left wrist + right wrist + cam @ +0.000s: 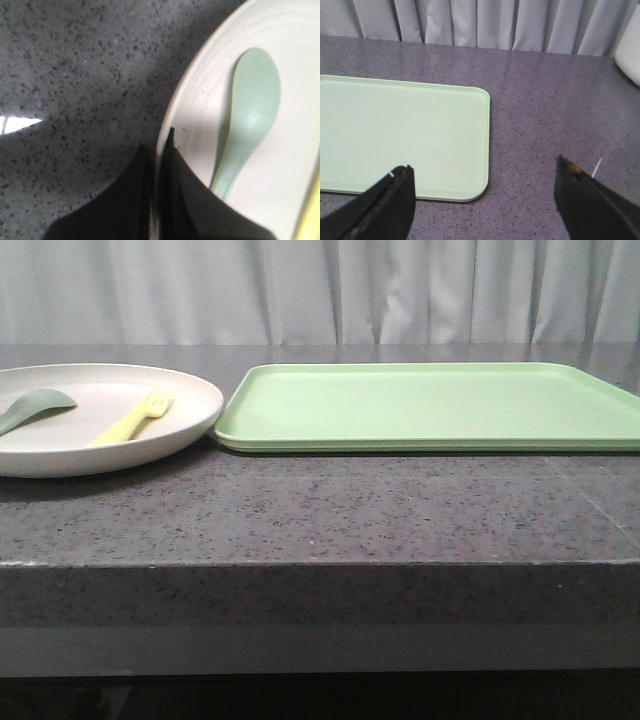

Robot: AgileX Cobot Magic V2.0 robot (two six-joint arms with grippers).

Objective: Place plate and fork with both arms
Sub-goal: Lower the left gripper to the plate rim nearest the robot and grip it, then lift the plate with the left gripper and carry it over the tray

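While the fork (pixel 133 419) lay on the plate (pixel 190 420) at the tray's (pixel 430 405) nine o'clock, the left gripper (pixel 160 142) pinched the plate's rim; the right gripper (pixel 482 182) hung spread wide.

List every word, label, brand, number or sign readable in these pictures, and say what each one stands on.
None: no text, label, brand or number shows in any view. The plate, fork, grey-green spoon, green tray and speckled countertop are all unmarked.
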